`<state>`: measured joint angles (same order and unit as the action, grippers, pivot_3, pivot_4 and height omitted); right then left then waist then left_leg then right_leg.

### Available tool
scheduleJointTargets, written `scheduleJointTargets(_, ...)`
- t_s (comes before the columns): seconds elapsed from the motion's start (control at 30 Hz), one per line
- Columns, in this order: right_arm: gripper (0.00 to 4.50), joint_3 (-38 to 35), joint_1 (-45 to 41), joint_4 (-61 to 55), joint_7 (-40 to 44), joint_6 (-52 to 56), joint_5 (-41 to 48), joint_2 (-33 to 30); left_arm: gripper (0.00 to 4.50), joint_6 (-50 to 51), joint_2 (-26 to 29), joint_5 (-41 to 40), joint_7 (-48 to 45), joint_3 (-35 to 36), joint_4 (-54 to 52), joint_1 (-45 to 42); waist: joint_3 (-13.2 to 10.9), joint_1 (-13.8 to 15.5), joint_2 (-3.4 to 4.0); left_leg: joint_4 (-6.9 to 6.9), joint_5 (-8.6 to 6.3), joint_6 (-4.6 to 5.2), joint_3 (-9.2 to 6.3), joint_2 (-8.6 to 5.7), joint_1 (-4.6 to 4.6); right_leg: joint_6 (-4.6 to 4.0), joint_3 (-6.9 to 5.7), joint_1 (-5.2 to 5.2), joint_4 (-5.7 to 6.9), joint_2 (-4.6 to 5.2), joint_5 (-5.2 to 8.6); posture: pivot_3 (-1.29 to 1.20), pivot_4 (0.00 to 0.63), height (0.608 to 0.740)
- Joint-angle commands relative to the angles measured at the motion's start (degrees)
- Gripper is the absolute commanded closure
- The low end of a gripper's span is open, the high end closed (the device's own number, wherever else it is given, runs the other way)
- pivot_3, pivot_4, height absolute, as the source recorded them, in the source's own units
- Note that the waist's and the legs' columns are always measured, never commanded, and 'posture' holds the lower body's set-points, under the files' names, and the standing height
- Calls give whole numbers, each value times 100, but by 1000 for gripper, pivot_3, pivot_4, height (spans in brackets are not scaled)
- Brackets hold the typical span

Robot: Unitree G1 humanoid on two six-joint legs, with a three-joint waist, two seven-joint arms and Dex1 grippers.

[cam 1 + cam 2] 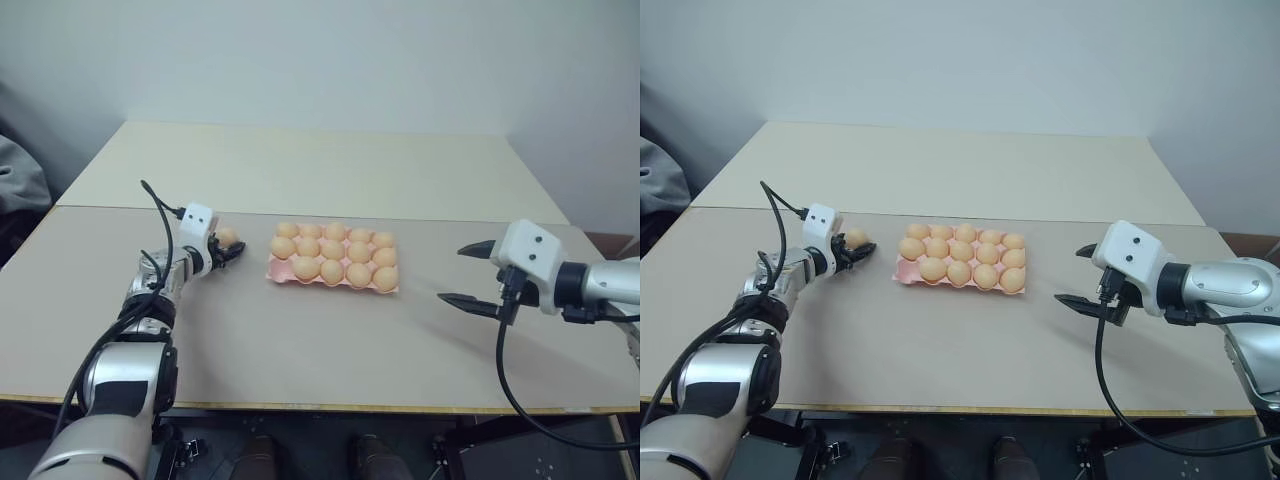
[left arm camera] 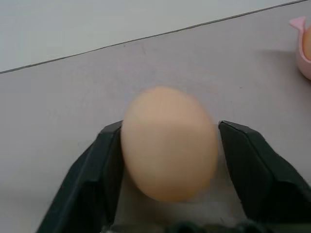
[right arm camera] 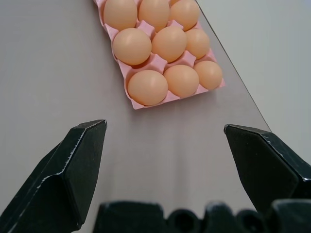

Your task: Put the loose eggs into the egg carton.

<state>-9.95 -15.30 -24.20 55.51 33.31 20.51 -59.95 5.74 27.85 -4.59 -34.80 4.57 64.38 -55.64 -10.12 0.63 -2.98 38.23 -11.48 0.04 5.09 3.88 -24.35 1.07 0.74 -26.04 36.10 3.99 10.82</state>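
A pale orange egg (image 2: 167, 143) sits between the two black fingers (image 2: 90, 179) of my left gripper (image 1: 228, 245), and both fingers press on its sides. It is held low over the table, just left of the pink egg carton (image 1: 277, 267). The carton holds several eggs (image 1: 332, 250) in three rows, and its front-left corner cup is bare. My right gripper (image 1: 452, 274) hovers open to the right of the carton with nothing between its fingers (image 3: 80, 160). It points toward the carton's right end (image 3: 138, 104).
The carton lies mid-table on a grey-brown tabletop (image 1: 300, 340) that meets a lighter table (image 1: 300, 165) along a seam behind the carton. A grey cloth (image 1: 20, 190) lies off the left edge. The front edge runs close to my arms.
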Motion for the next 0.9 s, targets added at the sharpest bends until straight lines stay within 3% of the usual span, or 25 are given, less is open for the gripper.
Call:
scheduleJointTargets(0.03,0,-247,-16,-87,-55,-14,0,-99,1893,-203,88,145,111,-17,48,-173,0,-8,0,0,0,0,0,0,0,0,0,0,0,0,0,0,150,740)
scheduleJointTargets(0.27,0,-170,-78,-18,-77,-77,-25,-72,1893,-379,167,99,-231,33,-361,24,0,-11,0,1,0,0,0,0,1,1,1,0,1,-1,-1,0,150,740)
scheduleJointTargets(0.43,0,-159,-74,-14,-101,-100,-33,-55,1893,-182,331,-745,-1759,210,-2490,943,0,-32,0,0,0,0,0,1,-3,0,1,-2,0,0,-1,0,150,740)
scheduleJointTargets(0.6,0,-148,-69,-28,-127,-118,-24,-19,1893,143,493,-1083,-2516,0,-4143,1742,0,-47,1,1,0,0,0,2,2,-1,2,0,5,0,-1,0,150,740)
scheduleJointTargets(0.9,0,-152,10,-120,-246,-109,-33,55,1893,383,401,-1145,-2851,-303,-4391,1825,0,-25,1,8,0,1,-4,2,4,8,1,7,4,-2,5,0,150,740)
